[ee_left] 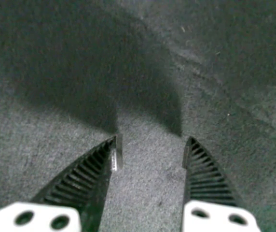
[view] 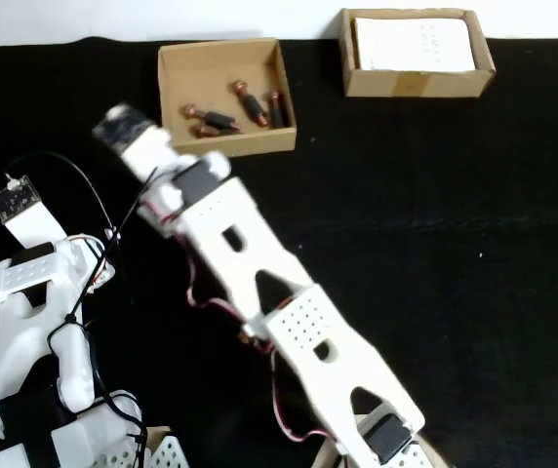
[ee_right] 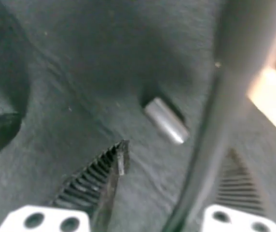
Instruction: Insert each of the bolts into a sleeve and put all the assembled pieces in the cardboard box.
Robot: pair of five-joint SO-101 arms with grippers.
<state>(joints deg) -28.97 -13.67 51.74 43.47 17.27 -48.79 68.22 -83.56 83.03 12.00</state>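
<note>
A short silver sleeve (ee_right: 164, 121) lies on the black cloth just ahead of my right gripper (ee_right: 176, 150), which is open with the sleeve beyond its fingertips. A dark cable (ee_right: 210, 121) crosses in front of that view. From above, the right gripper (view: 123, 127) hangs just left of the cardboard box (view: 170, 97), which holds several copper bolts in dark sleeves (view: 235, 112). My left gripper (ee_left: 152, 142) is open over bare cloth with nothing between its fingers; from above the left gripper (view: 14, 200) sits near the table's left edge.
A second cardboard box (view: 416, 80) with white paper inside stands at the back right. The right arm (view: 289, 312) stretches diagonally across the table's middle. The cardboard box wall (ee_right: 273, 96) is close beside the right gripper. Black cloth (view: 455, 244) spreads to the right.
</note>
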